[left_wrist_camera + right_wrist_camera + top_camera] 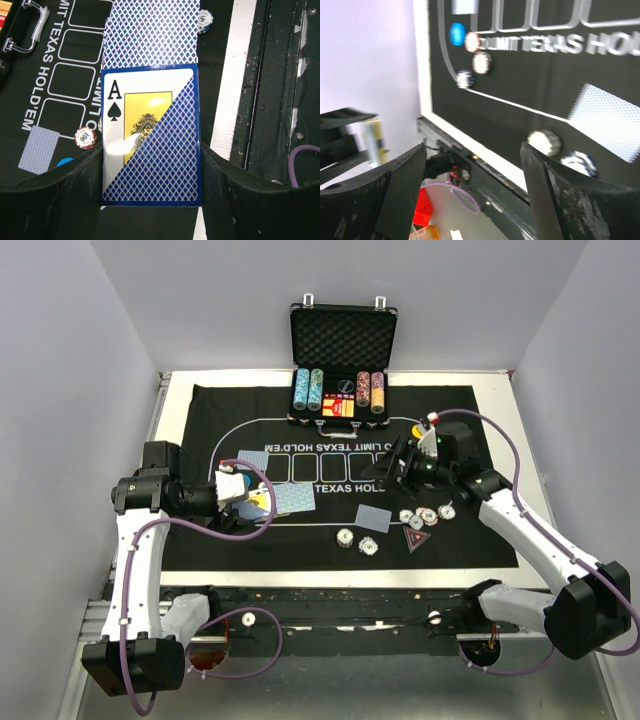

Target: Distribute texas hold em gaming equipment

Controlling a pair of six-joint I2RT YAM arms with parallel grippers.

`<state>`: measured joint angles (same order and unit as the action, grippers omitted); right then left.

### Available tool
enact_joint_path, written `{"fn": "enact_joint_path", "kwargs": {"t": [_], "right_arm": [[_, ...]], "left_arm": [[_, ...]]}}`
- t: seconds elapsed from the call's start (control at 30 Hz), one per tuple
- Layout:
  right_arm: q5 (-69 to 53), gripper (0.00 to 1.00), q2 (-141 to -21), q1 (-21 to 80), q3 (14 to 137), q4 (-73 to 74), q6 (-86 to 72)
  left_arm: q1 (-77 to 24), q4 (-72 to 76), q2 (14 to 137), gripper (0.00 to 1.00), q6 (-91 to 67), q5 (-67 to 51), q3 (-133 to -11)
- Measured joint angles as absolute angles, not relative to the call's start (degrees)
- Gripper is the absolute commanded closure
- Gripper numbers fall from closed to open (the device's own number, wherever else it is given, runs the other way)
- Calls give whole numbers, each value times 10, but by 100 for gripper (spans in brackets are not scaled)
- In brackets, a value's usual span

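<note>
At the left middle of the top view, the left claw is clamped on a deck of cards over the black mat, just beside one loose blue-backed card. Right of centre, the right claw hangs near a cluster of striped chips, a red triangular marker and a single card. The open case stands at the top edge of the mat.

In the left wrist view, the deck fills the centre with an ace of spades showing, pinched between both fingers. A chip marked 100 lies just left of it.

In the blurred right wrist view, the right claw stands wide with nothing between its fingers. A blue button lies at the upper left, with chips beside it.
</note>
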<state>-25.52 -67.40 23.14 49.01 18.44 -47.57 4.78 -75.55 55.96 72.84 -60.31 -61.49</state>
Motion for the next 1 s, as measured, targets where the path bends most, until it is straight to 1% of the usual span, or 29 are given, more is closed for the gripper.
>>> {"fn": "enact_joint_path", "kwargs": {"t": [0.13,0.23,0.4,0.57,0.67,0.87,1.0], "right_arm": [[-296,9,-674,251,519,133,-510],[-301,8,-700,303,559,117,-520],[-302,7,-758,392,602,90,-530],[-298,7,-803,433,618,85,-536],[-293,12,-825,451,622,82,-541],[-293,26,-850,468,625,56,-561],[-295,39,-850,468,623,25,-581]], "left_arm": [[48,-755,562,54,728,-603,-615],[48,-755,563,54,728,-603,-615],[48,-755,563,54,728,-603,-615],[48,-755,563,53,727,-603,-615],[48,-754,563,54,726,-603,-615],[48,-751,563,54,726,-602,-615],[48,-749,563,53,724,-602,-615]]}}
